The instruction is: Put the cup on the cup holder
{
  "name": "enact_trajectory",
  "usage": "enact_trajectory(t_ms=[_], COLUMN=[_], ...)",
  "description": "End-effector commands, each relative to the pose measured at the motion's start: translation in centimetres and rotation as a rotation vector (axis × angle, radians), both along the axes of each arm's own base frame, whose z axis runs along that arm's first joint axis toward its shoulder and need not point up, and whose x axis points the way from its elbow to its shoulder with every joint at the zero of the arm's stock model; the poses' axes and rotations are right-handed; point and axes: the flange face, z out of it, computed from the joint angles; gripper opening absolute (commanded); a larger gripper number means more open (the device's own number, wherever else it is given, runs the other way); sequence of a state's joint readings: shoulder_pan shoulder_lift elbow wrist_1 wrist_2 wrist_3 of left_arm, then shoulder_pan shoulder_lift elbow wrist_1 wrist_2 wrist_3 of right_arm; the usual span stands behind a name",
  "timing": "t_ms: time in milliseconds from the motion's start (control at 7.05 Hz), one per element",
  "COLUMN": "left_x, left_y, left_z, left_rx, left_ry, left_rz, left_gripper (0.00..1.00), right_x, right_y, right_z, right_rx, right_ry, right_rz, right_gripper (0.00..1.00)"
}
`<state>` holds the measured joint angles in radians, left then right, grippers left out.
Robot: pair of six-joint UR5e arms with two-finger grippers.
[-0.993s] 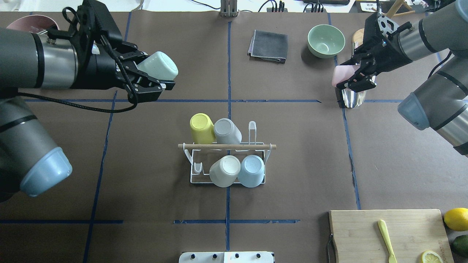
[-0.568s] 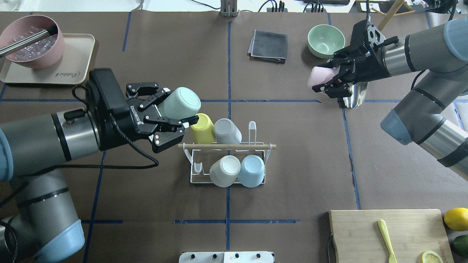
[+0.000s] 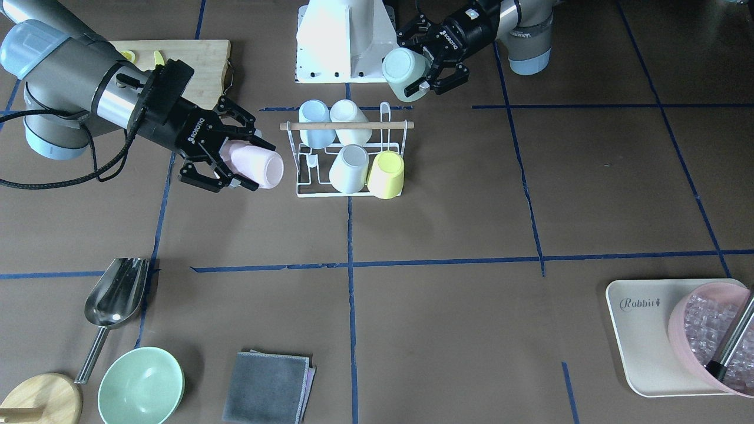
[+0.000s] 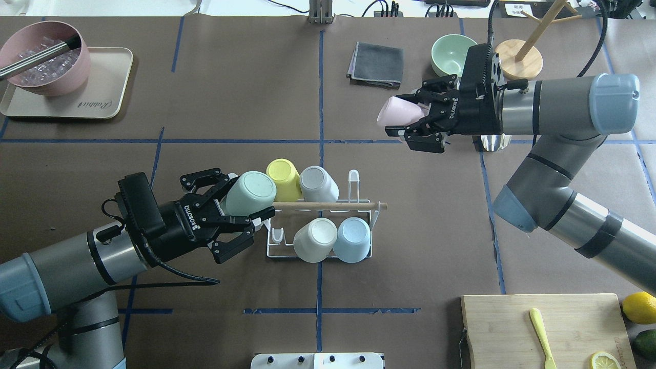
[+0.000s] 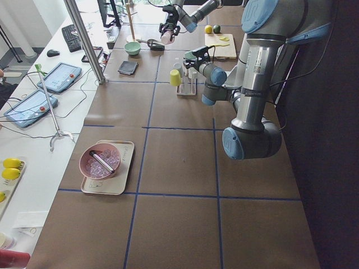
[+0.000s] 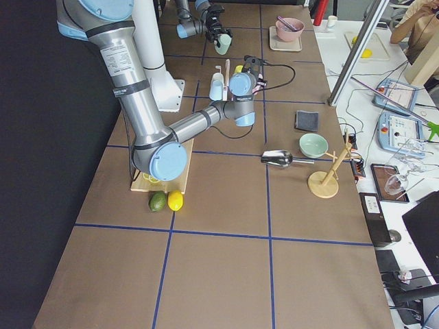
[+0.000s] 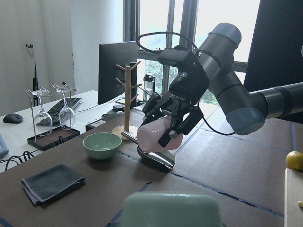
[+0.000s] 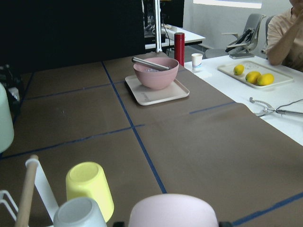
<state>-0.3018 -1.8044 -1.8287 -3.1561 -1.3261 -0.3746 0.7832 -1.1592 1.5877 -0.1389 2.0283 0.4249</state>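
The cup holder, a white wire rack [image 4: 271, 253] with a wooden rod [image 4: 348, 206], stands mid-table and also shows in the front view [image 3: 306, 176]. It holds yellow [image 4: 283, 177], grey [image 4: 319, 184], cream [image 4: 315, 240] and light blue [image 4: 353, 238] cups upside down. My left gripper [image 4: 252, 197] is shut on a mint green cup [image 4: 250, 185] at the rack's left end, above the rod's tip; the front view shows the gripper [image 3: 412, 65] too. My right gripper [image 4: 400, 114] is shut on a pink cup [image 4: 392, 110], held in the air beyond the rack's far right corner.
A pink bowl [image 4: 46, 56] on a tray sits far left. A grey cloth [image 4: 376, 64], green bowl [image 4: 453, 54], wooden mug tree [image 4: 517, 56] and metal scoop [image 4: 494, 142] lie far right. A cutting board [image 4: 564, 318] and lemon [image 4: 639, 306] are near right.
My left gripper has carried the mint cup nearer and right, up to the rack's left end. My right gripper has carried the pink cup left, toward the table's middle.
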Motion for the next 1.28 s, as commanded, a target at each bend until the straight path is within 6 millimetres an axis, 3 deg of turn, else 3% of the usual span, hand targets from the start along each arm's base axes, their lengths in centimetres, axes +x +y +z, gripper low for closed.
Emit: enact_trajectory(t_ms=[0, 142, 426, 709, 851, 1135], left_x=[1.2, 1.8, 4.4, 5.1, 5.8, 6.8], left_y=[0.5, 0.4, -0.2, -0.3, 0.6, 2.0], left_z=[-0.6, -1.1, 0.4, 1.2, 1.7, 2.3], left_rx=[0.045, 0.075, 0.074, 0.07, 0.072, 0.06], left_ry=[0.02, 0.035, 0.013, -0.002, 0.005, 0.004], left_rz=[-0.023, -0.037, -0.036, -0.034, -0.015, 0.001], left_gripper=[0.05, 0.05, 0.06, 0.06, 0.07, 0.07], right_x=[-1.4, -1.9, -5.4, -8.6, -10.8, -12.6], right_y=[1.4, 1.9, 2.3, 1.8, 3.5, 5.4], right_z=[-2.4, -2.0, -1.5, -1.4, -0.9, -0.2], right_rx=[0.01, 0.017, 0.022, 0.032, 0.031, 0.042], right_ry=[-0.139, -0.199, -0.276, -0.294, -0.295, -0.279], right_rz=[0.046, 0.073, 0.097, 0.089, 0.082, 0.072], right_gripper=[0.0, 0.0, 0.0, 0.0, 0.0, 0.0])
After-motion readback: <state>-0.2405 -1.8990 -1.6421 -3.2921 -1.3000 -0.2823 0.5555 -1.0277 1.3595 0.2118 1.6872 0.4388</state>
